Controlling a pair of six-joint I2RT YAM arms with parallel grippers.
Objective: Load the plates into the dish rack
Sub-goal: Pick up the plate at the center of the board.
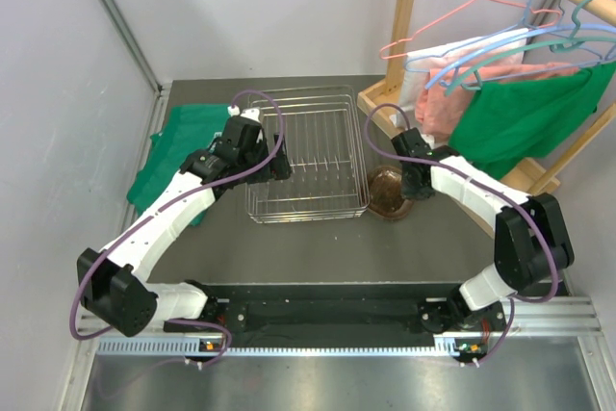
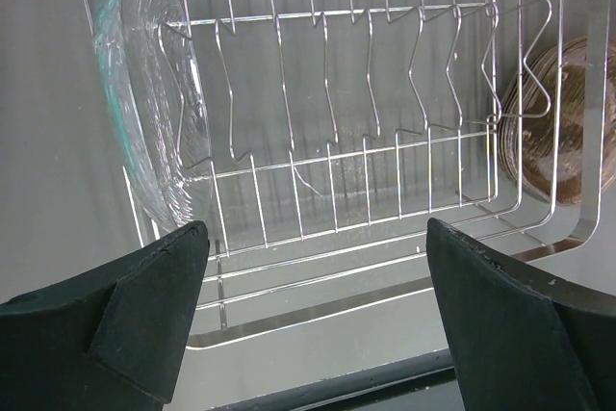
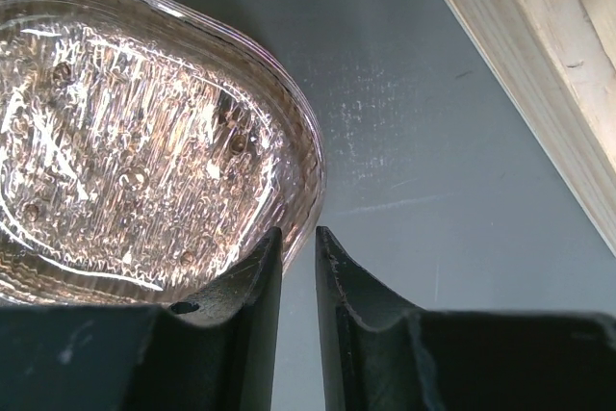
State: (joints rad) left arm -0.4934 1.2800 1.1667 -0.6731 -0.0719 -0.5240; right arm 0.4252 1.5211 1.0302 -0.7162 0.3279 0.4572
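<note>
The dish rack [image 1: 313, 156] is a silver wire rack in the middle of the table. One clear plate [image 2: 149, 108] stands on edge in the rack's end slot. My left gripper [image 1: 282, 166] hangs at the rack's left side, its jaws wide open [image 2: 316, 228] with nothing between them. A stack of brown-tinted plates [image 1: 388, 192] lies flat on the table right of the rack, seen close up [image 3: 144, 132] in the right wrist view. My right gripper [image 3: 298, 230] is at its rim, jaws a narrow gap apart. The left fingertip overlaps the rim and table shows through the gap.
A green cloth [image 1: 183, 146] lies left of the rack. A wooden clothes stand [image 1: 409, 36] with hangers and green and pink garments [image 1: 525, 108] fills the back right; its base beam [image 3: 539, 64] runs close to my right gripper. Walls close in on both sides.
</note>
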